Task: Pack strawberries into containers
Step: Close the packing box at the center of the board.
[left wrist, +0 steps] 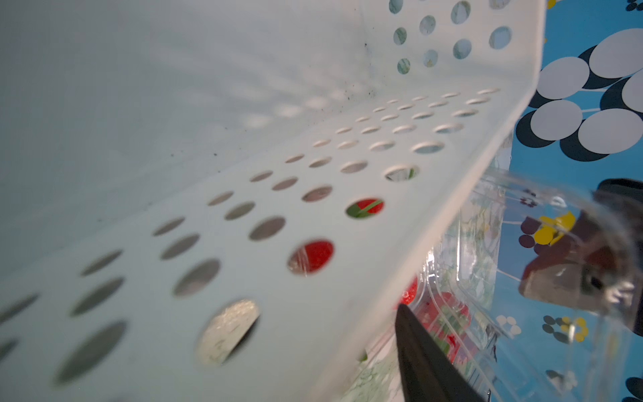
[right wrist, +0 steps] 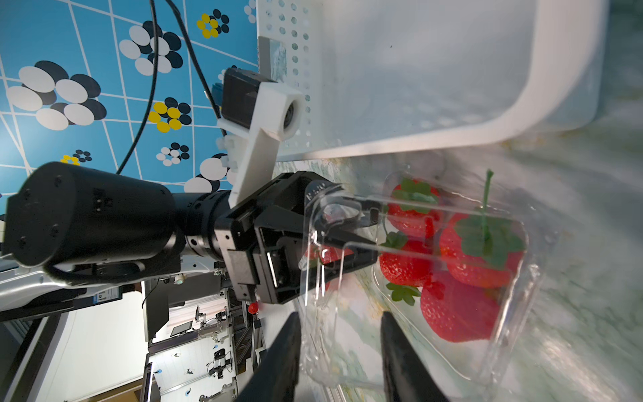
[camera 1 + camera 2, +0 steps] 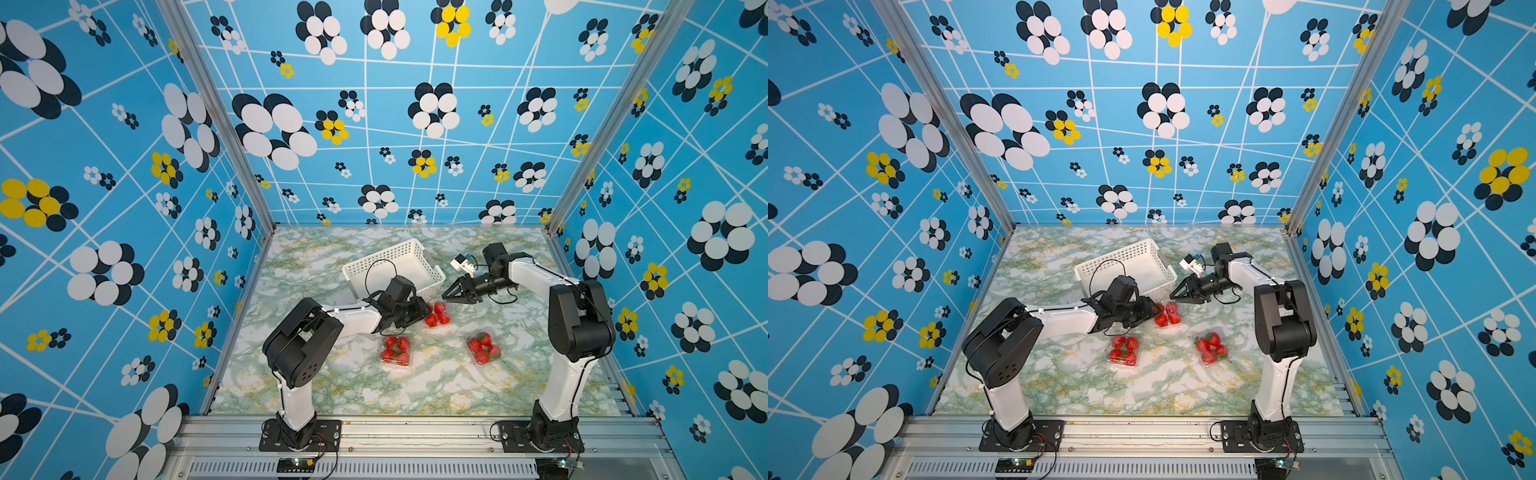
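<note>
Nearest the arm bases the bench (image 3: 374,395) is bare marble from side rail to side rail, the widest room to move in. Beyond it two shut containers sit well apart, the left container (image 3: 396,352) and the right container (image 3: 483,348), each packed with strawberries (image 3: 482,345).

Farther in, the open container (image 2: 515,278) lies just beside the near corner of the white basket (image 3: 395,266), leaving only a narrow gap at that edge. It holds four strawberries, and its clear lid stands up on the left arm's side. The right fingers (image 2: 285,348) are spread, with the lid's free edge between them. The left fingers (image 2: 348,238) show only through the lid. They stand partly apart, and I cannot tell whether they pinch it.

In both top views the left wrist hides that side of the open container, and the lid is barely visible. The left wrist view is mostly blurred basket wall, with red showing through its holes. Behind the basket, open marble runs to the back wall.
</note>
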Controlling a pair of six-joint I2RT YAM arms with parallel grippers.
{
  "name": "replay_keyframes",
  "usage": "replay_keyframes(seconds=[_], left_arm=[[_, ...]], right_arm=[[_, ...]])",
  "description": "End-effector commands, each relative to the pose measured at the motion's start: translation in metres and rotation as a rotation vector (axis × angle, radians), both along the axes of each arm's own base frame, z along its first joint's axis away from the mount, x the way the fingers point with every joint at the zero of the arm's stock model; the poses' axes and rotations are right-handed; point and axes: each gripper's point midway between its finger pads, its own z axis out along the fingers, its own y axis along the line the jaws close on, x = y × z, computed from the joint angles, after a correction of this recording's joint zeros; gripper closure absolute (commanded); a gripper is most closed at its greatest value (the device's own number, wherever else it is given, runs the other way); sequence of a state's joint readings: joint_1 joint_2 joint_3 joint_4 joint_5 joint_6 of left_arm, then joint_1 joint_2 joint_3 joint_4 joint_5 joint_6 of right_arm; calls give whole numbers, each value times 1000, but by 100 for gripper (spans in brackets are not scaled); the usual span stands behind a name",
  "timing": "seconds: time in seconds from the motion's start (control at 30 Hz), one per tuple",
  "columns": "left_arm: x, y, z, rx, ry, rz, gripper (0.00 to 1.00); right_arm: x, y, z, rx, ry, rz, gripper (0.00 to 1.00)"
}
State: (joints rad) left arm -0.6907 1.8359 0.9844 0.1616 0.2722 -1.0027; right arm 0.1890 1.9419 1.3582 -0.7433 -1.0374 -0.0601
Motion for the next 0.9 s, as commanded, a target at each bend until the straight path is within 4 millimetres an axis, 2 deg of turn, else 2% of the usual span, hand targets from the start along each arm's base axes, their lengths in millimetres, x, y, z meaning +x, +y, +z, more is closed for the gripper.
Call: replay_keyframes(seconds=[0.0,0.23,0.5,0.67,0.87], left_arm=[[2,8,9,-6,-19,23,45],[9,23,9,2,-23,52,45],[23,56,9,29,-32,114,46],[31,56,8,29,-45,115,46],[40,44,10,7,-52,88,46]], right_arm=[[-4,6,1,-3,-6,12,64],[-6,8,-9,-23,19,15,66],[-10,17,-23,-49,45,34,67],[-11,21,-29,-62,55,42,67],[-12,24,-38,-81,73,41,69]])
